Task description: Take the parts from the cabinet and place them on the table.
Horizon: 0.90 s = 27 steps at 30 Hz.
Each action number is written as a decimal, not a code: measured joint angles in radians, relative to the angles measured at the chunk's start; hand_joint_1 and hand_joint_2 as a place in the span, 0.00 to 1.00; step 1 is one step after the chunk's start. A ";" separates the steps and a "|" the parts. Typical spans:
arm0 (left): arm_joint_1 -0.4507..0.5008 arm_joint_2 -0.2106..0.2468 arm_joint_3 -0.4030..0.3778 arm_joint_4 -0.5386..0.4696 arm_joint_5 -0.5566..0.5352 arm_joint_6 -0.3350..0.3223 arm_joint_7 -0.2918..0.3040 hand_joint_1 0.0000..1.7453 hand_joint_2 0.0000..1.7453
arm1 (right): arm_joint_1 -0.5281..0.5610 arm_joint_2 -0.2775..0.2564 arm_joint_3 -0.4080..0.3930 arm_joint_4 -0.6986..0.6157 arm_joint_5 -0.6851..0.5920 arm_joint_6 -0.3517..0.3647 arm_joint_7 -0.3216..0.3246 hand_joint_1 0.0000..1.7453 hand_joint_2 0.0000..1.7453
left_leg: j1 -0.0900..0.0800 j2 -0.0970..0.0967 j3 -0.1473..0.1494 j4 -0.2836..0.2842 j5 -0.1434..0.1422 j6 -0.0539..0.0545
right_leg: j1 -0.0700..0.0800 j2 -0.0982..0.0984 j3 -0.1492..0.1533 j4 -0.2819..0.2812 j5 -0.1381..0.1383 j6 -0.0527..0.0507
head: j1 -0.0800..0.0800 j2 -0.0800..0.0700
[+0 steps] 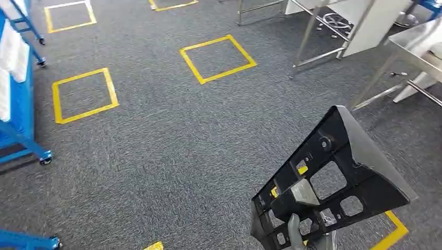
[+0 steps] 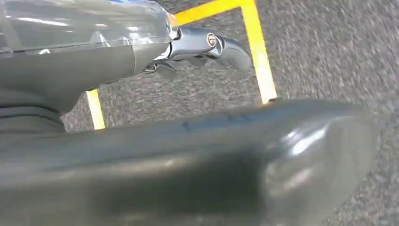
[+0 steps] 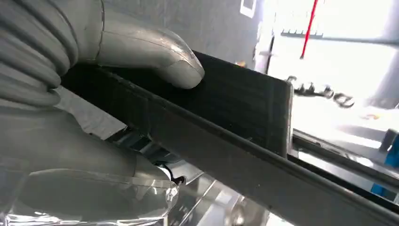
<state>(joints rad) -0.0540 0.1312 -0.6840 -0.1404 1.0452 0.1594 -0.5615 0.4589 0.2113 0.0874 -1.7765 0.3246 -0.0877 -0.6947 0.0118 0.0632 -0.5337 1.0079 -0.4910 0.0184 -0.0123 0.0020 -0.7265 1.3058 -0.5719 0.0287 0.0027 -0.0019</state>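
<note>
The right hand (image 3: pixel 94 117) pinches the black part (image 1: pixel 333 182), thumb above and fingers (image 3: pixel 155 165) beneath. The left hand (image 2: pixel 202 47) hangs over the carpet (image 1: pixel 182 146), fingers curled on nothing.

Premises are presenting as a workshop or test floor: grey carpet (image 1: pixel 172 146) is carrying yellow taped squares (image 1: pixel 218 58), with blue wheeled racks (image 1: pixel 21 104) and steel-legged tables (image 1: pixel 417 52) standing around.

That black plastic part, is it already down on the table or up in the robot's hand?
In hand. The right hand grips the black part above the carpet, thumb pressed on it; the steel table stands ahead.
</note>
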 joint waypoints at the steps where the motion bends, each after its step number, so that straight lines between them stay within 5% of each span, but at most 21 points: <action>1: -0.001 -0.002 -0.002 0.000 0.002 -0.005 -0.001 0.00 0.00 | 0.000 0.000 0.000 0.000 0.003 0.001 0.000 1.00 1.00 | 0.000 0.012 0.004 0.000 -0.003 -0.003 | -0.001 -0.008 0.047 -0.084 0.045 -0.001 | 0.000 0.000; 2: -0.002 -0.003 -0.003 0.000 0.004 -0.011 -0.003 0.00 0.00 | -0.001 0.000 0.000 0.000 0.007 0.003 0.000 1.00 1.00 | 0.000 0.024 0.010 0.000 -0.006 -0.007 | 0.000 -0.032 0.105 -0.188 0.089 -0.005 | 0.000 0.000; 3: -0.003 -0.003 -0.005 0.000 0.008 -0.014 -0.005 0.00 0.00 | -0.002 0.001 0.001 0.000 0.012 0.008 0.000 1.00 1.00 | -0.002 0.034 0.016 0.000 -0.010 -0.012 | 0.007 -0.093 0.146 -0.269 0.096 -0.011 | 0.000 0.000; 4: -0.003 -0.003 -0.006 0.000 0.011 -0.014 -0.006 0.00 0.00 | -0.003 0.001 0.002 0.000 0.016 0.010 0.000 1.00 1.00 | -0.010 0.043 0.019 0.002 -0.015 -0.020 | 0.013 -0.107 0.148 -0.273 0.095 -0.021 | -0.002 0.000; 7: -0.008 -0.005 -0.015 0.000 0.012 -0.017 -0.007 0.00 0.00 | -0.002 0.003 0.003 0.000 0.017 0.011 0.000 1.00 1.00 | -0.009 0.076 0.031 -0.005 -0.019 -0.032 | 0.020 -0.062 0.141 -0.272 0.095 -0.033 | -0.001 0.000; 8: -0.012 -0.006 -0.021 0.000 0.012 -0.018 -0.007 0.00 0.00 | -0.003 0.005 0.004 -0.001 0.018 0.013 0.000 1.00 1.00 | -0.007 0.080 0.033 -0.002 -0.026 -0.039 | 0.010 -0.045 0.148 -0.282 0.101 -0.043 | -0.002 0.000; 10: -0.011 -0.004 -0.024 0.000 0.014 -0.019 -0.008 0.00 0.00 | -0.004 0.010 0.005 -0.001 0.018 0.013 -0.001 1.00 1.00 | 0.002 -0.028 0.006 0.066 -0.074 -0.047 | 0.007 -0.025 0.149 -0.286 0.105 -0.056 | -0.006 0.000; 11: -0.009 -0.004 -0.026 0.001 0.014 -0.020 -0.008 0.00 0.00 | -0.007 0.013 0.005 -0.001 0.018 0.013 0.000 1.00 1.00 | 0.002 -0.049 -0.034 0.147 -0.117 -0.049 | 0.007 -0.010 0.147 -0.286 0.105 -0.059 | -0.006 0.000; 13: -0.003 -0.004 -0.027 0.003 0.019 -0.022 -0.008 0.00 0.00 | -0.007 0.014 0.005 -0.001 0.018 0.013 0.000 1.00 1.00 | 0.002 -0.055 -0.111 0.299 -0.171 -0.052 | 0.009 0.022 0.147 -0.284 0.105 -0.061 | -0.006 0.000; 15: -0.002 -0.004 -0.029 0.003 0.024 -0.026 -0.009 0.00 0.00 | -0.005 0.014 0.005 0.000 0.018 0.013 0.000 1.00 1.00 | 0.002 -0.056 -0.117 0.291 -0.128 -0.051 | 0.009 0.056 0.149 -0.280 0.105 -0.061 | -0.006 0.000; 17: -0.004 0.000 -0.030 0.003 0.030 -0.029 -0.012 0.00 0.00 | -0.006 0.014 0.005 0.000 0.018 0.011 0.000 1.00 1.00 | 0.003 -0.074 -0.050 0.125 -0.025 -0.046 | 0.008 0.089 0.153 -0.277 0.102 -0.057 | -0.006 0.000; 18: -0.004 0.002 -0.031 0.004 0.031 -0.031 -0.014 0.00 0.00 | -0.006 0.014 0.005 0.000 0.018 0.010 0.000 1.00 1.00 | 0.006 -0.119 -0.017 0.040 0.008 -0.043 | 0.006 0.101 0.152 -0.273 0.100 -0.053 | -0.006 0.000; 19: -0.004 0.005 -0.034 0.005 0.032 -0.031 -0.015 0.00 0.00 | -0.007 0.014 0.005 0.000 0.017 0.010 0.000 1.00 1.00 | 0.008 -0.162 -0.007 0.016 -0.008 -0.040 | 0.012 0.112 0.146 -0.265 0.098 -0.047 | -0.006 0.000; 22: -0.011 0.007 -0.043 0.006 0.032 -0.033 -0.019 0.00 0.00 | -0.007 0.014 0.005 0.000 0.017 0.010 0.000 1.00 1.00 | 0.000 -0.130 -0.005 0.016 -0.006 -0.027 | 0.000 0.148 0.136 -0.272 0.108 -0.026 | -0.006 0.000; 23: -0.013 0.006 -0.048 0.006 0.032 -0.034 -0.020 0.00 0.00 | -0.007 0.014 0.003 -0.001 0.017 0.010 0.000 1.00 1.00 | 0.010 -0.115 -0.003 0.005 0.002 -0.017 | 0.008 0.158 0.132 -0.272 0.110 -0.018 | -0.005 0.000; 25: -0.016 0.009 -0.052 0.006 0.031 -0.036 -0.026 0.00 0.00 | -0.013 0.014 0.003 0.000 0.018 0.011 0.000 1.00 1.00 | 0.009 -0.086 0.000 -0.004 0.008 -0.004 | 0.011 0.045 0.108 -0.217 0.067 -0.016 | 0.003 0.000; 27: -0.011 0.012 -0.057 0.006 0.031 -0.038 -0.031 0.00 0.00 | -0.028 0.013 0.002 0.004 0.020 0.013 0.001 1.00 1.00 | 0.005 -0.055 -0.002 -0.004 0.007 -0.001 | 0.007 0.011 0.033 -0.066 -0.010 -0.010 | 0.003 0.000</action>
<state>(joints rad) -0.0651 0.1434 -0.7408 -0.1339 1.0761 0.1217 -0.5924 0.4305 0.2247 0.0896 -1.7723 0.3449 -0.0744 -0.6935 0.0173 0.0077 -0.5358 1.0039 -0.4844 0.0178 -0.0055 0.0130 -0.6934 1.2402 -0.5817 0.0186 0.0057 -0.0019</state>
